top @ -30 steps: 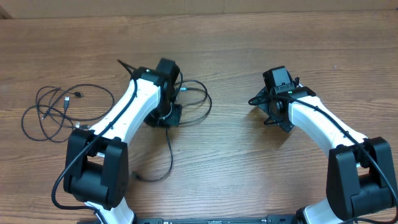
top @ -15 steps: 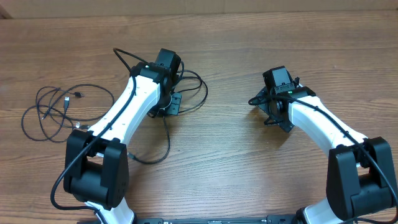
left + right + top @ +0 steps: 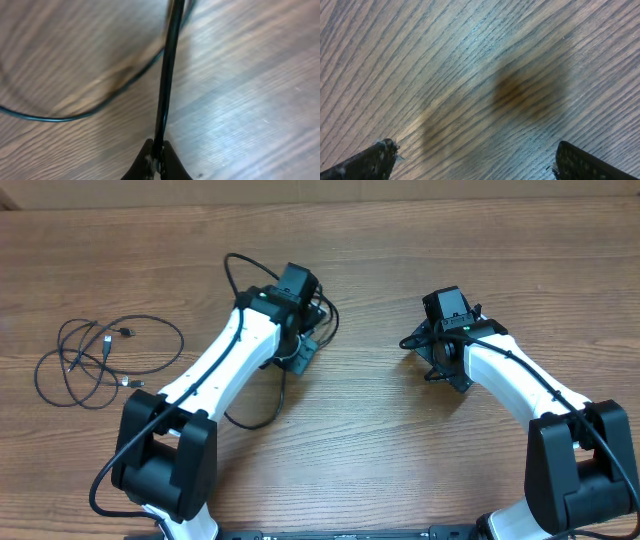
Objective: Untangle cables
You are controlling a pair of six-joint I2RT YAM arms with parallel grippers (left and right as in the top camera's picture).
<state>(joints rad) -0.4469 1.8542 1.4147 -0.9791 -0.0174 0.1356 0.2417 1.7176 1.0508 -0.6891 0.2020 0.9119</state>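
My left gripper (image 3: 304, 356) is shut on a thin black cable (image 3: 170, 60), which runs taut from between the fingertips (image 3: 148, 156) up out of the left wrist view. In the overhead view this cable (image 3: 238, 262) loops behind the left wrist and trails down to the table (image 3: 252, 423). A second coil of thin black cables (image 3: 98, 362) with small plug ends lies apart at the far left. My right gripper (image 3: 436, 364) stands open over bare wood, with nothing between its fingers (image 3: 379, 156).
The wooden table (image 3: 380, 450) fills all views. A thick black cable (image 3: 100, 480) runs from the left arm's base. The two arms stand well apart, with a gap of table between the grippers.
My left gripper has moved to the right and slightly back, dragging the held cable with it. The left coil and the right arm have not moved.
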